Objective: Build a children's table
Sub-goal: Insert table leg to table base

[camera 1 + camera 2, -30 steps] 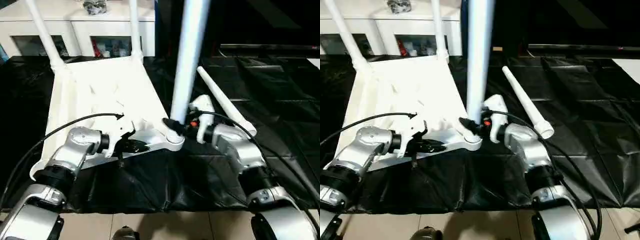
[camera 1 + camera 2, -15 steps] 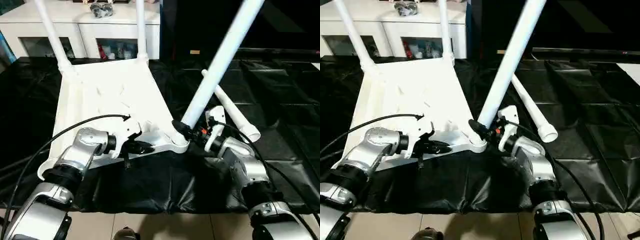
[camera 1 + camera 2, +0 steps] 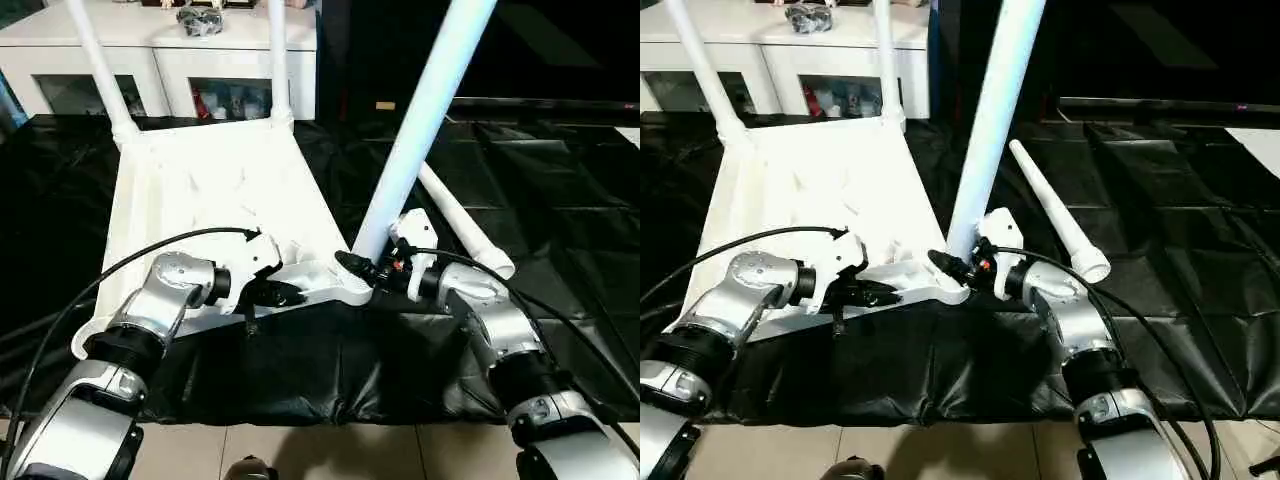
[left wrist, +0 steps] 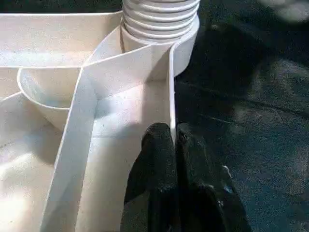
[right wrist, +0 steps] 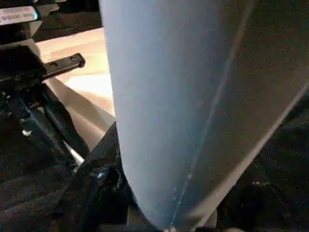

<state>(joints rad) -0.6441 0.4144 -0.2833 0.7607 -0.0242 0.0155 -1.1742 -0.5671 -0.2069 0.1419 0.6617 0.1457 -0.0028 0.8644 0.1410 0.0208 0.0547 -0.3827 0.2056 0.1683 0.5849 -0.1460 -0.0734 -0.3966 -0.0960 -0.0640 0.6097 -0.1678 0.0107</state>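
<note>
Now the right gripper [image 3: 352, 268] is clamping a leg [image 3: 420, 118] leaning in the corner socket [image 3: 350, 290], while the left gripper [image 4: 173, 140] is pinching the tabletop's [image 3: 215, 190] rim.

My right gripper [image 3: 958, 268] clasps a leg [image 3: 986, 125] at the upturned children's table [image 3: 810, 190] near corner socket. My left gripper [image 3: 872, 295] pinches its near rim. A loose leg [image 3: 1057, 210] lies on the black sheet [image 3: 1170, 230].
</note>
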